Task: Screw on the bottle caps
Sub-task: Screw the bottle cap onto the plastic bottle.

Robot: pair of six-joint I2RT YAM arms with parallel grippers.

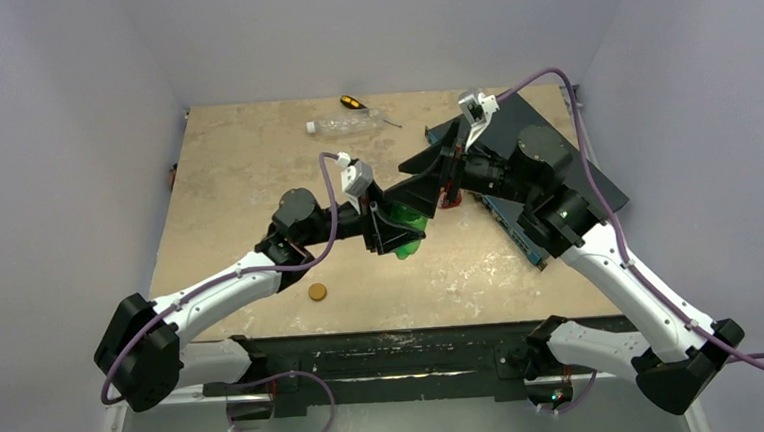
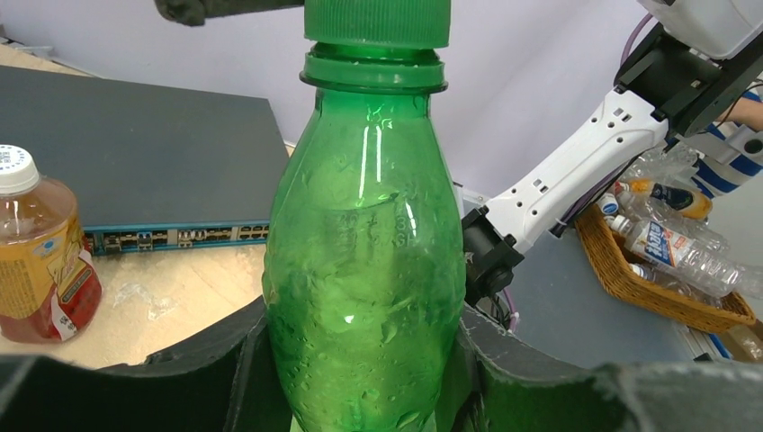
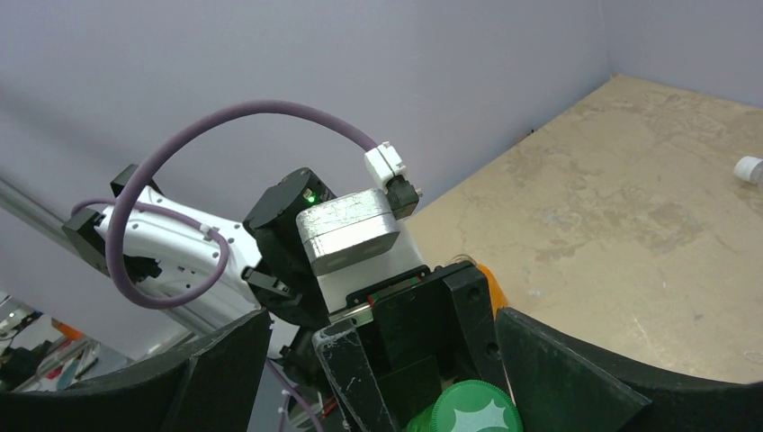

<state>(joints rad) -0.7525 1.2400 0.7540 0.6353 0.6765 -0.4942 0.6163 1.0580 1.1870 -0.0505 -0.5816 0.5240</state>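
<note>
Jaws of the left gripper (image 2: 360, 382) are partly closed around the lower body of the translucent green plastic bottle (image 2: 364, 261), holding it near the middle of the table (image 1: 256, 184) between the two arms. Those of the right gripper (image 3: 405, 396) stand fully apart, one on each side of the dark green ribbed screw cap (image 3: 475, 409), with nothing in them. That cap sits on the bottle's neck, though I cannot tell how far down the thread it is. Thin-walled and apparently empty, the bottle should be light and springy. It will likely dent under a hard squeeze and may spin in the grip when the cap is turned, and its glossy, dimpled skin looks slippery. Better purchase is probably the cap's ribbed side wall, pinched squarely across its width, while the left fingers (image 2: 540, 369) brace the bottle's wider belly. A small flat orange plastic cap (image 1: 317, 292) lies loose on the table, well apart from the bottle
</note>
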